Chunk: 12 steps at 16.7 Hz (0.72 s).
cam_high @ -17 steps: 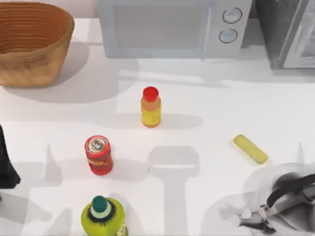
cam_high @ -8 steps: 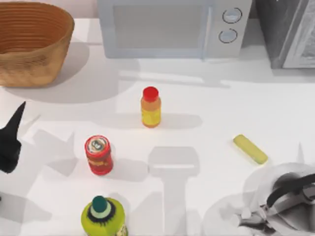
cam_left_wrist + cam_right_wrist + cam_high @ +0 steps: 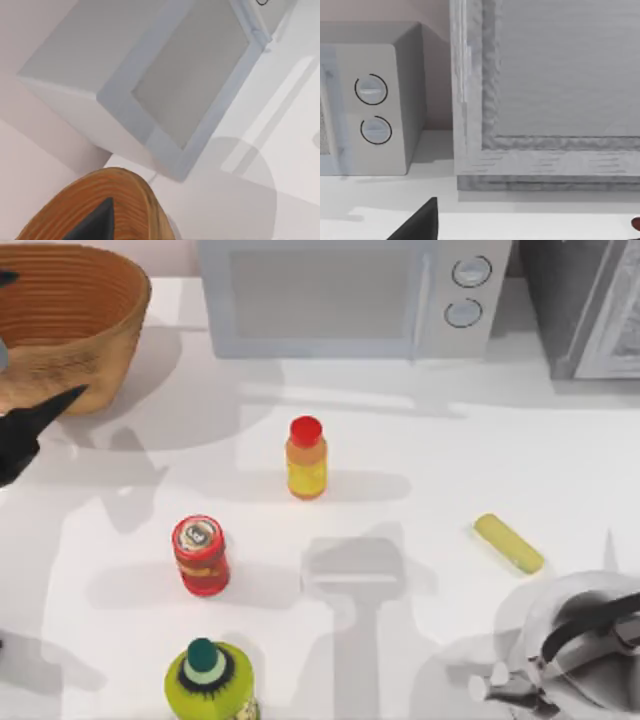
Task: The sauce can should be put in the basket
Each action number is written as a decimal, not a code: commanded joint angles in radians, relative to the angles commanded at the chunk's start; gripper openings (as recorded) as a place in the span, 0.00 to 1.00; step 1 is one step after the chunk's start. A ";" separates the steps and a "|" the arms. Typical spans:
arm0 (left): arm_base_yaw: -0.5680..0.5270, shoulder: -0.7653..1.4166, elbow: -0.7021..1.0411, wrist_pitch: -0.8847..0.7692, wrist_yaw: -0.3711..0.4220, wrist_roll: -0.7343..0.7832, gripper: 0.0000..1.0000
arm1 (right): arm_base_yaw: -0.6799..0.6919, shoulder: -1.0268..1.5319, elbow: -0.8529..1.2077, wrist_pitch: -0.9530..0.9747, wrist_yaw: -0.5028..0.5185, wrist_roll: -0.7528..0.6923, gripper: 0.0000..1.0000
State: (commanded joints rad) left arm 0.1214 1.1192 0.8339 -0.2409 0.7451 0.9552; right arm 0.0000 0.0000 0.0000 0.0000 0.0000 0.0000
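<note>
The sauce can (image 3: 201,555) is standing upright on the white surface (image 3: 420,520), left of centre, silvery top facing up, and nothing is touching it. The basket (image 3: 66,325) is sitting at the far left corner of the surface, well apart from the can.

The left end effector (image 3: 22,435) is hanging at the left edge of the top view, just in front of the basket's near wall, one dark finger (image 3: 55,405) pointing toward the wicker. It is carrying nothing, and whether its fingers are spread or pressed together I cannot tell. From the left wrist view a dark fingertip (image 3: 97,222) is showing against the basket's brown rim (image 3: 125,195), with the microwave (image 3: 165,85) beyond it.

The right end effector (image 3: 540,680) is out of the top view; its state I cannot tell either. The right wrist view is looking at the microwave's two dials (image 3: 372,110) and a grey ribbed cabinet (image 3: 545,90) beside it, a dark fingertip (image 3: 420,222) showing at the lower edge.

Between the can and the microwave (image 3: 350,295), an orange-yellow bottle (image 3: 306,460) with a red cap is standing upright. Just near of the can, at the front edge, a lime-green bottle (image 3: 208,680) with a dark green cap is standing. Off to the right, a small yellow bar (image 3: 508,543) is lying flat and slanted on the surface.
</note>
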 joint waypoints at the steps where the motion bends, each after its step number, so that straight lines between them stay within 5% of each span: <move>1: -0.003 0.094 0.014 -0.029 0.040 0.058 1.00 | 0.000 0.000 0.000 0.000 0.000 0.000 1.00; 6: -0.025 0.509 0.013 -0.170 0.256 0.390 1.00 | 0.000 0.000 0.000 0.000 0.000 0.000 1.00; 12: -0.001 0.767 0.004 -0.268 0.396 0.629 1.00 | 0.000 0.000 0.000 0.000 0.000 0.000 1.00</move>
State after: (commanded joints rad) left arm 0.1208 1.8858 0.8375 -0.5090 1.1411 1.5837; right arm 0.0000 0.0000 0.0000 0.0000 0.0000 0.0000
